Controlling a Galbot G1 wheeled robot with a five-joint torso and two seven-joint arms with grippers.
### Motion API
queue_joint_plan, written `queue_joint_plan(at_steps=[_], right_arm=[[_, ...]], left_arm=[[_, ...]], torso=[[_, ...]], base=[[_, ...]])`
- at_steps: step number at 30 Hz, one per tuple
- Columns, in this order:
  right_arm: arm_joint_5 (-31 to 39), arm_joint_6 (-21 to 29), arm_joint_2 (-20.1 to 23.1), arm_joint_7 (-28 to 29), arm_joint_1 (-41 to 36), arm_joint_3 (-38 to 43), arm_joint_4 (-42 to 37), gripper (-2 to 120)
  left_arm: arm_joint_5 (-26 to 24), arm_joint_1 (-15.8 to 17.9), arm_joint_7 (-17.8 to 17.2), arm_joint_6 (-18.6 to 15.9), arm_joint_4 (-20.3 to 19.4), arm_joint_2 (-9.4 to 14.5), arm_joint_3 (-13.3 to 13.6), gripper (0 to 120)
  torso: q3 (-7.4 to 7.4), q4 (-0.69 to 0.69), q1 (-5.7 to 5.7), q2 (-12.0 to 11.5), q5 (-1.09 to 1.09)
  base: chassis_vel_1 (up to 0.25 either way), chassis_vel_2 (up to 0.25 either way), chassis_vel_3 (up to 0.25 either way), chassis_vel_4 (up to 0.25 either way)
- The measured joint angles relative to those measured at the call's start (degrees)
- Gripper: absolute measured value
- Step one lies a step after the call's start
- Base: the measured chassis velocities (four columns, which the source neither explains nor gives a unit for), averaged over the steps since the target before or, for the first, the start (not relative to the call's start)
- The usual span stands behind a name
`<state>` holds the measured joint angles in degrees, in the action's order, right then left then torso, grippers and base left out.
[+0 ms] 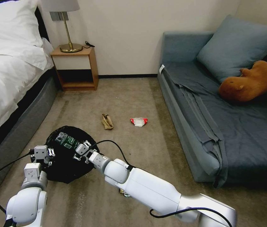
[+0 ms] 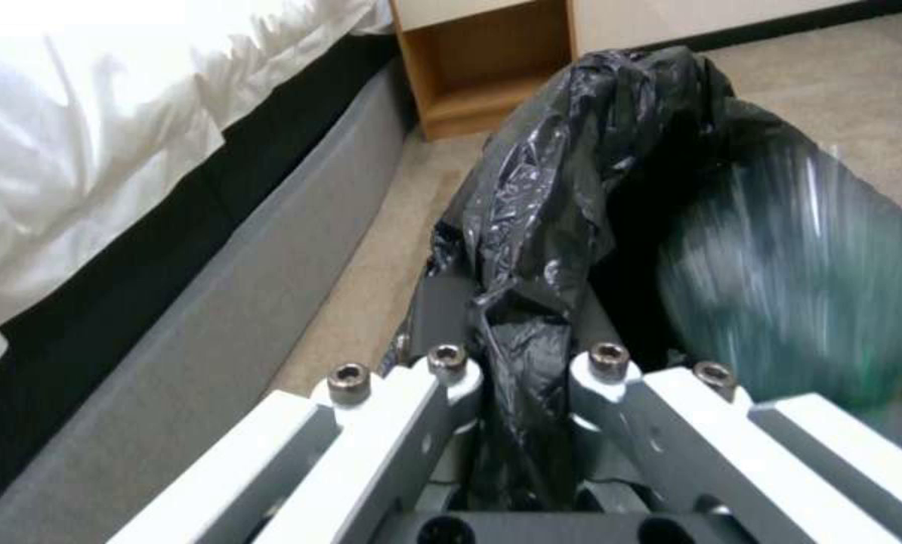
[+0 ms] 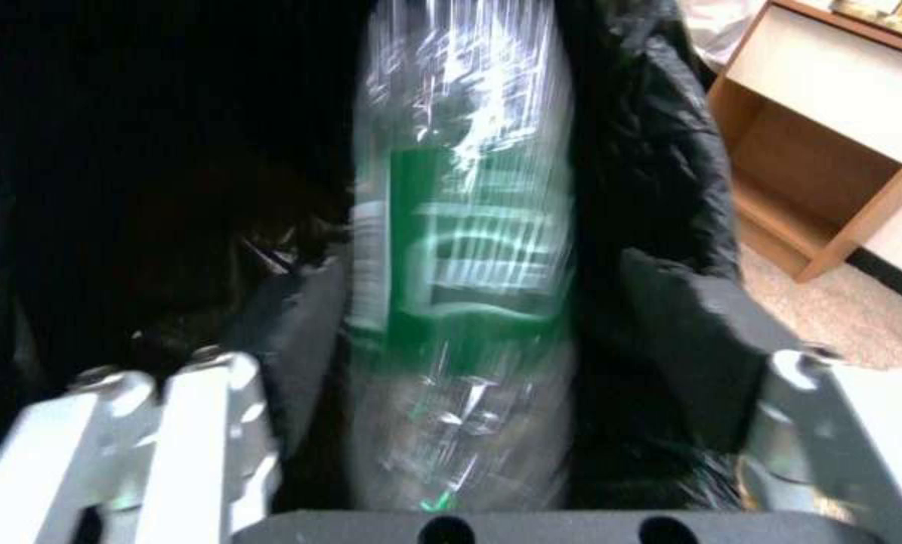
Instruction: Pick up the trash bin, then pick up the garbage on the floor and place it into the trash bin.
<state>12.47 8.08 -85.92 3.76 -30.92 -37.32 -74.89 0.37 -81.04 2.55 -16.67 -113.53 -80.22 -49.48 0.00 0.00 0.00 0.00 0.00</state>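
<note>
**Bottle over the bin**

Right gripper (image 1: 80, 150) reaches over the trash bin (image 1: 65, 164), fingers spread wide; the clear green-labelled bottle (image 3: 461, 249) lies between them, apparently loose. Left gripper (image 1: 45, 155) pinches the bin's black bag rim. Beyond the bin lie a tan scrap (image 1: 107, 121) and red-and-white wrapper (image 1: 139, 121).

Beige carpet (image 1: 124, 97), plain cream wall (image 1: 127, 34). White-sheeted bed (image 1: 7, 72) on my left, wooden nightstand (image 1: 75, 67) with brass lamp (image 1: 67, 28), blue-grey sofa (image 1: 228, 119) right, cushion (image 1: 237, 44) on it.
</note>
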Motion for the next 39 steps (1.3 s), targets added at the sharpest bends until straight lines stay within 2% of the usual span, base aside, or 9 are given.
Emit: queue_joint_plan(at_steps=[8,11,14,16,21,24,27,32,39], right_arm=[[-0.85,-0.07,1.7,0.39,-0.4,1.17,-0.91,99],[-0.9,-0.11,2.39,0.45,-0.47,1.72,-1.11,99],[-2.49,0.39,5.92,-0.91,-1.36,2.93,-1.71,100],[-2.9,0.44,6.38,-1.2,-1.54,3.12,-1.7,100],[-9.12,0.49,10.56,-5.72,-5.84,7.64,2.02,100],[-10.96,0.44,11.14,-7.48,-7.16,8.93,2.9,100],[-17.52,0.61,11.61,-10.79,-9.99,12.6,5.81,100],[-23.78,0.52,11.39,-12.76,-12.25,16.47,9.5,100],[-26.31,1.01,13.89,-13.34,-17.46,18.24,7.83,100]], left_arm=[[-1.41,0.92,-0.09,-0.15,1.12,1.05,-0.74,5],[-1.63,1.13,-0.09,-0.15,1.5,1.26,-1.06,5],[-3.14,1.41,0.03,0.07,3.32,2.46,-2.67,5],[-3.35,1.41,0.05,0.16,3.64,2.69,-2.94,5],[-5.02,2.03,-0.19,0.57,6.27,4.49,-4.98,5],[-5.33,2.32,-0.26,0.57,6.56,4.84,-5.13,5],[-5.59,2.49,-0.32,0.07,6.79,5.65,-5.33,5],[-5.53,2.44,-0.3,-0.48,7.3,6.18,-5.43,5],[-5.35,1.69,-0.31,-0.59,7.54,6.95,-5.57,5]], torso=[[0.0,0.0,0.0,0.0,0.0],[0.0,0.0,0.0,0.0,0.01],[0.0,0.0,0.0,0.0,0.01],[0.0,0.0,0.0,0.0,0.0],[0.0,0.0,0.0,0.0,0.0],[0.0,-0.01,0.0,0.0,0.0],[0.0,-0.01,0.0,0.01,0.01],[0.0,-0.01,0.0,0.01,0.0],[0.0,0.0,0.0,0.01,0.0]], base=[[0.0,0.0,0.0,0.0],[0.0,0.0,0.0,0.0],[0.0,0.0,0.0,0.0],[0.0,0.0,0.0,0.0],[0.0,0.0,0.0,0.0],[0.0,0.0,0.0,0.0],[0.0,0.0,0.0,0.0],[0.0,0.0,0.0,0.0],[0.0,0.0,0.0,0.0]])
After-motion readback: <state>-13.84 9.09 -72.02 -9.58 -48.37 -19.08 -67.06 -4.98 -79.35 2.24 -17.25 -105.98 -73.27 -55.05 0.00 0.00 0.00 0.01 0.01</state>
